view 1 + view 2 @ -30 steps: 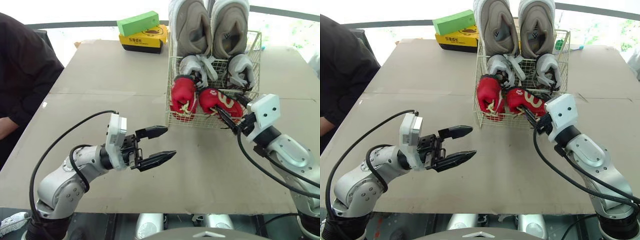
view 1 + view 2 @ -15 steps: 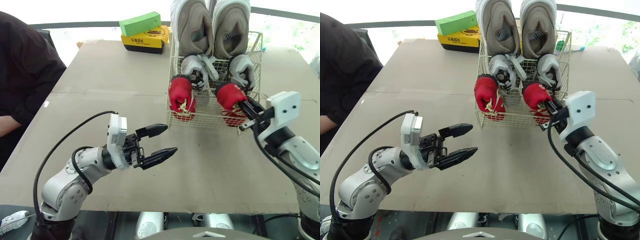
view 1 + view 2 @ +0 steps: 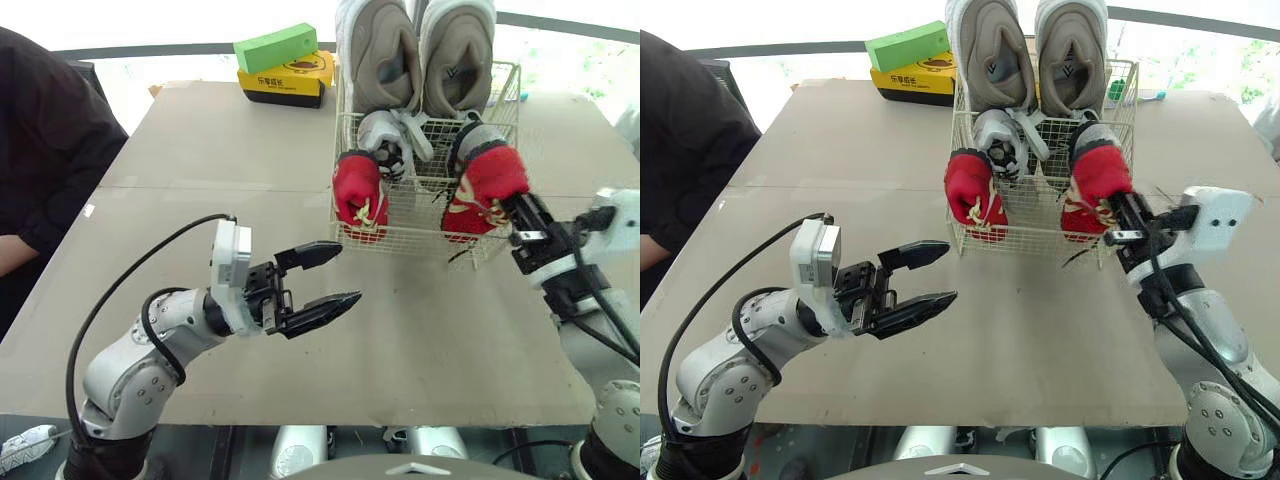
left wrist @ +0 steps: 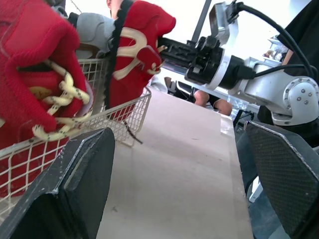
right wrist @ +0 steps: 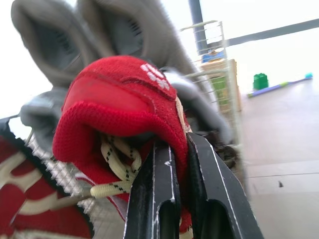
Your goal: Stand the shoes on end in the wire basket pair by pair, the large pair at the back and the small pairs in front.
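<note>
right pincer (image 3: 1120,212), clenched on a red shoe (image 3: 1095,178), has lifted it to the front right corner of the wire basket (image 3: 1032,238); left pincer (image 3: 931,272) open.

Your wire basket (image 3: 420,226) holds the large grey pair (image 3: 378,50) on end at the back, small grey pair (image 3: 385,130) ahead, one red shoe (image 3: 357,190) upright front-left. The other red shoe (image 3: 485,180) tilts at the front-right corner, clamped in the right claw (image 3: 512,207).

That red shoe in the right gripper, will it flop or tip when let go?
Probably soft: the red shoe is knit and its collar squashes in the right gripper. Likely light, as that pinch seems to carry it. It may tip: it hangs tilted at the basket corner.
</note>
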{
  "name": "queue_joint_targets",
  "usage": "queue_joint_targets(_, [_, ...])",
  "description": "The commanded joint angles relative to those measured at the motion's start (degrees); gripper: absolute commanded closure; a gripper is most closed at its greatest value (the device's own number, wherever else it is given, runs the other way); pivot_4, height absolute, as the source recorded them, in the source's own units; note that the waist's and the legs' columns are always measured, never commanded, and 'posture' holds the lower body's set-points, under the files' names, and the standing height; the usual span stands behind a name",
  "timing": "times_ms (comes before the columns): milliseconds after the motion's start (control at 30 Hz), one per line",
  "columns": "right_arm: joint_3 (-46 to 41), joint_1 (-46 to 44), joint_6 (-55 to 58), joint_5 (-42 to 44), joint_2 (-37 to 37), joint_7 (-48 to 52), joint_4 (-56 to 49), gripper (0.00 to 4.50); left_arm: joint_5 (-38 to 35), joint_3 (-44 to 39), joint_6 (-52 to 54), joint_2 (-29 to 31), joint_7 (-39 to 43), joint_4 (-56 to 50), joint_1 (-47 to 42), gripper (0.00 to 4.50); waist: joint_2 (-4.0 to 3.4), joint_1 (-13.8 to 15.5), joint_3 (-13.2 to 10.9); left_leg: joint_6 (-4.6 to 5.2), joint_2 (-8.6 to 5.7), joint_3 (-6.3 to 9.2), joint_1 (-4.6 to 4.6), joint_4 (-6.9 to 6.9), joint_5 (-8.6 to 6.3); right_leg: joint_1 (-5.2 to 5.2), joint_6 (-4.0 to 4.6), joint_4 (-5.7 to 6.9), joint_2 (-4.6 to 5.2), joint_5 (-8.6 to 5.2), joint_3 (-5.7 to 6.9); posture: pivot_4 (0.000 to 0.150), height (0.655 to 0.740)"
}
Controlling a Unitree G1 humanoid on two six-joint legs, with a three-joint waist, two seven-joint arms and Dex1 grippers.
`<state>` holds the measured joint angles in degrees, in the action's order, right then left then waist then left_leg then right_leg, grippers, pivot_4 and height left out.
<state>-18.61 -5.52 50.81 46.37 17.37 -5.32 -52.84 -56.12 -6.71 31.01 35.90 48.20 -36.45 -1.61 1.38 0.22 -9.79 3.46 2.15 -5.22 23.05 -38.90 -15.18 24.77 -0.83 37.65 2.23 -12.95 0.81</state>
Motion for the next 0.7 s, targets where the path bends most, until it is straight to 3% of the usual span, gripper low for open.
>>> queue_joint_targets(33, [1.03, 1.0, 1.42, -0.63, 0.88, -0.87, 1.71, 4.48, -2.43, -1.11, 0.7, 0.53, -2.3, -4.78, 0.11, 0.0, 0.0, 0.05, 0.0, 0.0, 0.0, 0.01, 0.01, 0.01, 0.0, 0.0, 0.0, -0.01, 0.0, 0.0, 0.0, 0.15, 0.74])
queue_joint_targets(200, [2.12, 1.78, 1.34, -2.9, 0.7, -1.37, 7.01, 4.48, -5.73, -1.04, 2.61, 1.25, -8.13, -10.54, 0.55, 0.0, 0.18, -0.19, 0.13, 0.0, 0.01, 0.01, -0.04, 0.05, 0.0, -0.03, -0.04, -0.02, -0.02, -0.02, -0.01, 0.15, 0.74])
queue_joint_targets(367, [-1.69, 1.72, 2.41, 4.46, -0.19, -0.92, 8.35, 4.48, -8.43, -1.08, 3.95, 2.59, -12.46, -12.26, -0.34, 0.0, 0.33, -0.86, 0.28, -0.02, 0.04, 0.02, -0.22, 0.05, 0.01, -0.18, -0.16, 0.0, -0.02, -0.09, -0.02, 0.15, 0.74])
queue_joint_targets(467, [-4.5, 3.2, 2.74, 8.33, 4.36, 2.89, 7.77, 3.57, -5.64, 0.32, 3.86, 2.7, -12.08, -8.56, -1.32, 0.0, 0.32, -0.85, 0.28, -0.03, 0.04, 0.03, -0.24, 0.05, 0.01, -0.19, -0.16, 0.01, -0.04, -0.09, -0.01, 0.15, 0.74])
queue_joint_targets(567, [-9.11, 7.13, 1.38, 12.7, 10.9, 10.63, 6.96, 2.08, -4.55, 0.36, 3.71, 2.3, -10.92, -4.21, -2.17, 0.0, 0.27, -0.8, 0.25, -0.01, 0.01, 0.0, -0.22, 0.08, 0.01, -0.18, -0.15, -0.02, -0.04, -0.09, -0.03, 0.15, 0.74])
queue_joint_targets(667, [-16.39, 15.26, -2.75, 14.47, 18.19, 25.13, 5.73, 0.69, -5.03, -1.37, 4.58, 2.98, -10.0, -0.17, -2.08, 0.0, 0.23, -0.56, 0.23, -0.01, -0.01, 0.01, -0.18, 0.26, 0.01, -0.15, -0.15, -0.17, -0.07, -0.09, -0.01, 0.15, 0.74])
queue_joint_targets(700, [-18.0, 17.54, -4.15, 14.5, 19.67, 28.62, 5.83, 0.69, -4.86, -1.74, 4.69, 3.36, -9.39, 0.54, -1.89, 0.0, 0.23, -0.49, 0.23, 0.0, -0.01, 0.01, -0.18, 0.33, 0.01, -0.15, -0.15, -0.24, -0.1, -0.09, -0.01, 0.15, 0.74])
